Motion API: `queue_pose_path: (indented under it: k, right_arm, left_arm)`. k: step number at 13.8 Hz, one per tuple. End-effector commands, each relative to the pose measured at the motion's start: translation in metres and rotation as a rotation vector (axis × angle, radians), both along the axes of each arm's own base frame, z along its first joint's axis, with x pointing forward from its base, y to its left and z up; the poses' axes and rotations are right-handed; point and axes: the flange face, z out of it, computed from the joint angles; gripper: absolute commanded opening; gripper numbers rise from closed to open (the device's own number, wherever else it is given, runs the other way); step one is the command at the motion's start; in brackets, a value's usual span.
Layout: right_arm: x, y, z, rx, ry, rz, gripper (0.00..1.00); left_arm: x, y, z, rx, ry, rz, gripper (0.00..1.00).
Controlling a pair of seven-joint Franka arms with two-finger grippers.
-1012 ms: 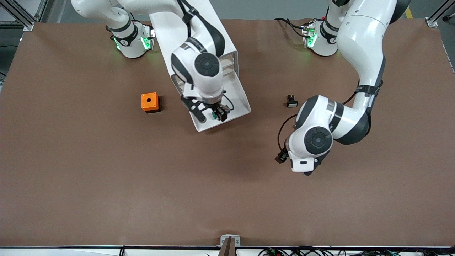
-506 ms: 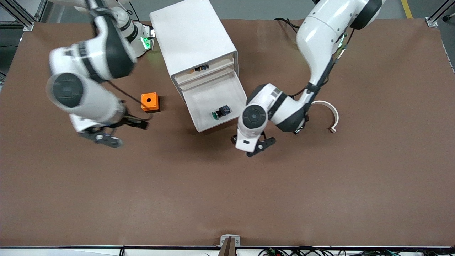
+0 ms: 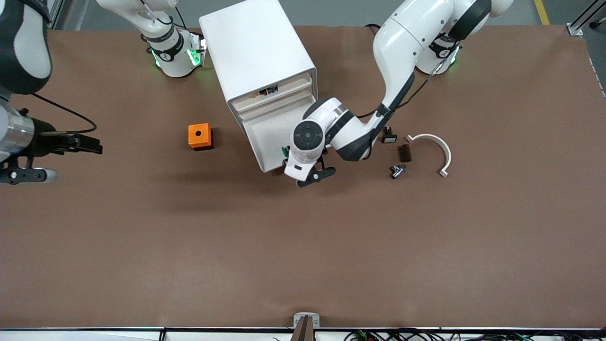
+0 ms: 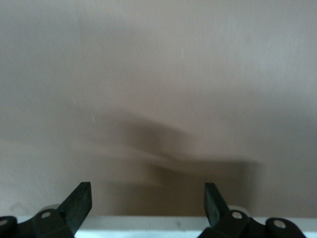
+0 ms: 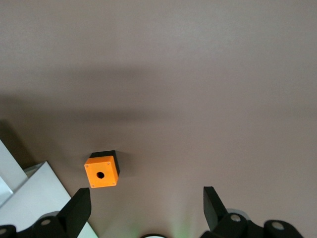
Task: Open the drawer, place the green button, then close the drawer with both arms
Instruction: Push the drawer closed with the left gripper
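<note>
The white cabinet has one drawer pulled out toward the front camera. In it only a green sliver of the button shows; the left arm's wrist hides the rest. My left gripper is open at the drawer's front lip, low over the table. In the left wrist view its fingers stand wide apart with the white lip between them. My right gripper is open and empty, up over the right arm's end of the table. It is also open in the right wrist view.
An orange cube with a round hole sits beside the drawer toward the right arm's end; it also shows in the right wrist view. Toward the left arm's end lie a white-capped black button, a white curved piece, a small dark block and a small metal part.
My right gripper let the button go in the drawer and swung away to its end of the table. My left arm moved in to the drawer's front lip.
</note>
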Motion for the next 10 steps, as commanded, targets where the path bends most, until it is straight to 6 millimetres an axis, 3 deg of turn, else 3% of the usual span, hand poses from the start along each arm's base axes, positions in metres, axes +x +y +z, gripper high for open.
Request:
queue_pose_path:
  k: [1,6,10]
  right_arm:
    - [0.0,-0.025,0.017,0.009,-0.025,0.01,1.0]
    - [0.002,-0.022,0.019,0.003,-0.034,0.01,1.0]
    - [0.002,-0.027,0.018,0.014,-0.033,-0.011,1.0]
  left_arm:
    - [-0.03,-0.013,0.001,-0.027,0.061,0.01,1.0]
    - [-0.077,-0.047,0.01,-0.042,0.124,0.047,1.0]
    - [-0.116,-0.066,0.005,-0.01,0.153,0.055,1.0]
